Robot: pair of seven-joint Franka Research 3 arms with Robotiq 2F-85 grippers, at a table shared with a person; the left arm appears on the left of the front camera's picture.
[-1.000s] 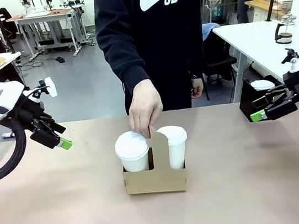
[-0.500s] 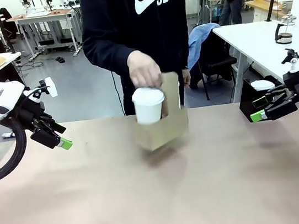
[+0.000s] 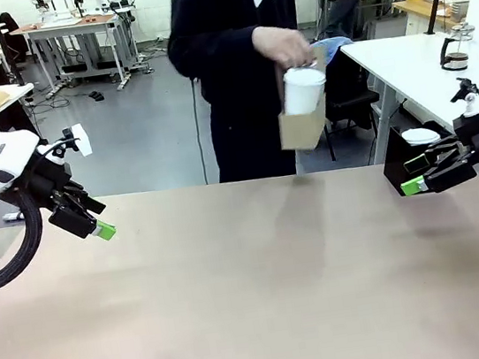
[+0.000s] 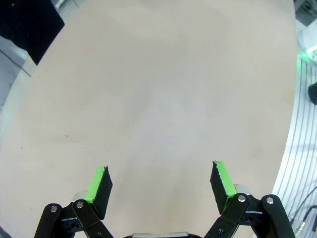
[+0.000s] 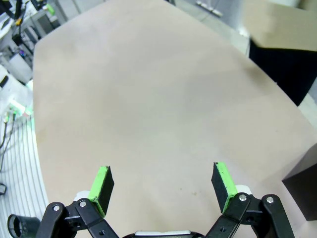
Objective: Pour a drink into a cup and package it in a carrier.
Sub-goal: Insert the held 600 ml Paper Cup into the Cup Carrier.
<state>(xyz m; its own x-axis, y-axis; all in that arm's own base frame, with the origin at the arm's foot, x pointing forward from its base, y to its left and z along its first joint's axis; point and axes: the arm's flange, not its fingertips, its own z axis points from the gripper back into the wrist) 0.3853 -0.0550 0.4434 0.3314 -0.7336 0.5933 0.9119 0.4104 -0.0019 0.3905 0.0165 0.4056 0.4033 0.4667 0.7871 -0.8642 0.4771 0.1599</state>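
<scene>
Front view: person's hand (image 3: 281, 45) holds the carrier (image 3: 302, 129) with the cup (image 3: 303, 90) aloft at one o'clock, beyond the table (image 3: 257, 302). Left wrist view: left gripper (image 4: 161, 183) spread, empty. Right wrist view: right gripper (image 5: 162, 186) spread, empty.
</scene>
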